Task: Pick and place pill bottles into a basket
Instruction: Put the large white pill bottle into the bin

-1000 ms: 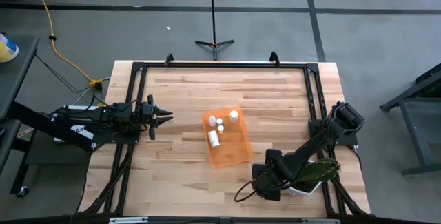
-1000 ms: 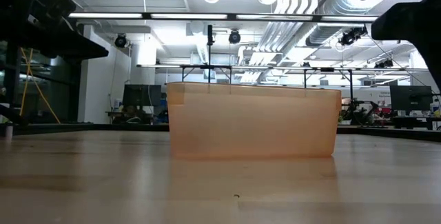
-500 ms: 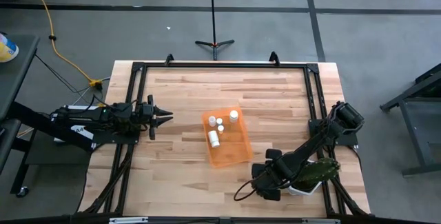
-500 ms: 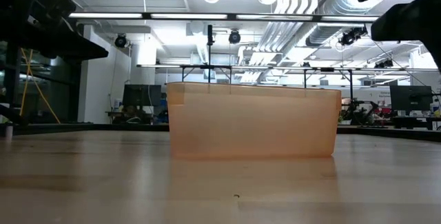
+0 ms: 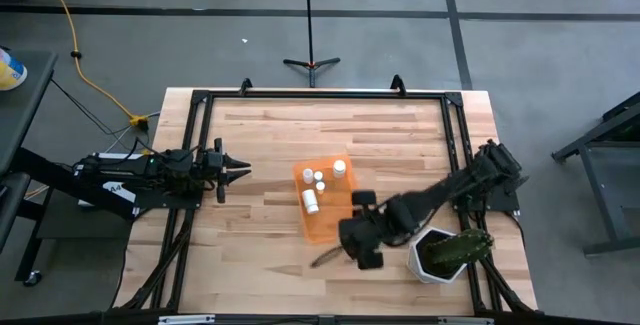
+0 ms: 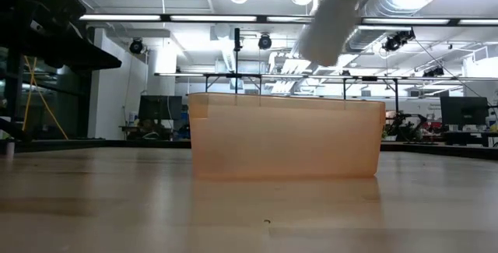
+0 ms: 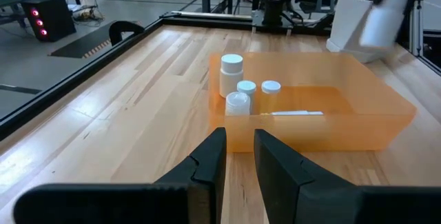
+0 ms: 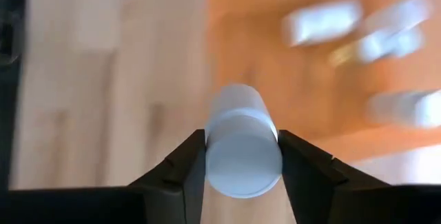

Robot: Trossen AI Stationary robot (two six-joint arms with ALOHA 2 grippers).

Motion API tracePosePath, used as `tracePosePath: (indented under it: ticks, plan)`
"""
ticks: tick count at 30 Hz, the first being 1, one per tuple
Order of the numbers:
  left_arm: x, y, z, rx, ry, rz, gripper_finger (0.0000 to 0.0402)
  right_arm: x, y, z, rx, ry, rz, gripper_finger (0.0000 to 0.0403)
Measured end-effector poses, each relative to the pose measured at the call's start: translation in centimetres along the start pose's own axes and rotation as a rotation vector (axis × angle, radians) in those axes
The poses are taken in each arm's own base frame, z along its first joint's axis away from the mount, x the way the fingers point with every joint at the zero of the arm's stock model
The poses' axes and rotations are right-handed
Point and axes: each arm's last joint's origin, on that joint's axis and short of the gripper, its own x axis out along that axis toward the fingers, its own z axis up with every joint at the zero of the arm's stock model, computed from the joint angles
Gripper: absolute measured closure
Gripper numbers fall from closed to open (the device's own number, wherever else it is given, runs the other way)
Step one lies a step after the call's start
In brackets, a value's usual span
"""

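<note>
I'm carrying a pill bottle [image 8: 242, 145] clamped between the fingers of the right gripper [image 8: 242, 156], holding it in the air just off the basket's [image 5: 345, 227] near corner so it can drop in beside the five bottles [image 5: 318, 185] already inside. I'm keeping the left gripper [image 5: 238, 171] parked with fingers slightly apart at the table's left edge, clear of the work. The wooden table [image 5: 260, 135] is sitting in a bright workshop hall.

**Hidden, cropped or blurred**

In the low view the translucent orange rectangular plastic basket [image 6: 285, 138] screens whatever lies inside it. Above it, a small white cylindrical pill bottle [image 6: 327, 21] is a tilted smear, its top cut off by the edge. In the right wrist view the basket's contents are blurred streaks
</note>
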Motion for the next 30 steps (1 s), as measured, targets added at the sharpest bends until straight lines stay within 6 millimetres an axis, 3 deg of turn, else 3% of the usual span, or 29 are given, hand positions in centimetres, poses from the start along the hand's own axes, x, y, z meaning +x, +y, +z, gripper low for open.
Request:
tracePosePath:
  ticks: [3, 6, 15, 21, 30]
  plan:
    - [0.0, 0.0, 0.0, 0.0, 0.0, 0.0, 0.0291, -0.4, -2.5, 1.4, -0.03, -0.039, -0.048, 0.0258]
    - [0.0, 0.0, 0.0, 0.0, 0.0, 0.0, 0.0291, 0.4, -5.4, 2.1, -0.036, -0.028, -0.07, 0.0249]
    - [0.0, 0.0, 0.0, 0.0, 0.0, 0.0, 0.0291, 6.0, -12.4, 3.2, -0.031, 0.116, 0.031, 0.0257]
    - [0.0, 0.0, 0.0, 0.0, 0.0, 0.0, 0.0291, 9.6, -14.4, 2.8, -0.01, 0.218, 0.094, 0.0239]
    - [0.0, 0.0, 0.0, 0.0, 0.0, -0.001, 0.0291, 11.1, -14.5, 2.7, 0.027, 0.247, 0.115, 0.0219]
